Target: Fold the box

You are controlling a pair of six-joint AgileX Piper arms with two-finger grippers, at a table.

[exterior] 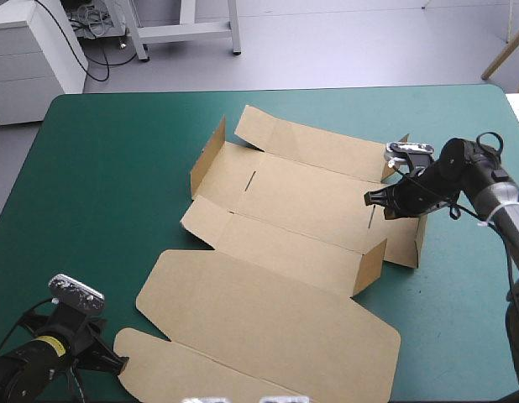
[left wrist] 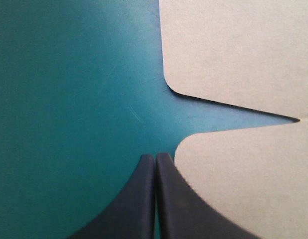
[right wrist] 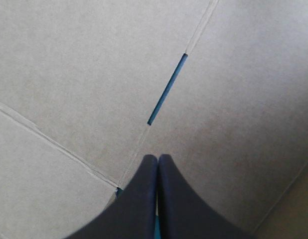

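The flat-cut brown cardboard box lies at the middle of the teal-green surface, end flaps half raised. The right black claw, pressed together, points at its floor beside a narrow slot (hovering over a crease). The left black claw, also pressed together, idles beside the lid's rounded corner.

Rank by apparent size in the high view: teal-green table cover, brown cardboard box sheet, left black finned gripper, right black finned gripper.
1. teal-green table cover
2. brown cardboard box sheet
3. left gripper and right gripper: they look alike, and the left is nearer the camera, so unranked.
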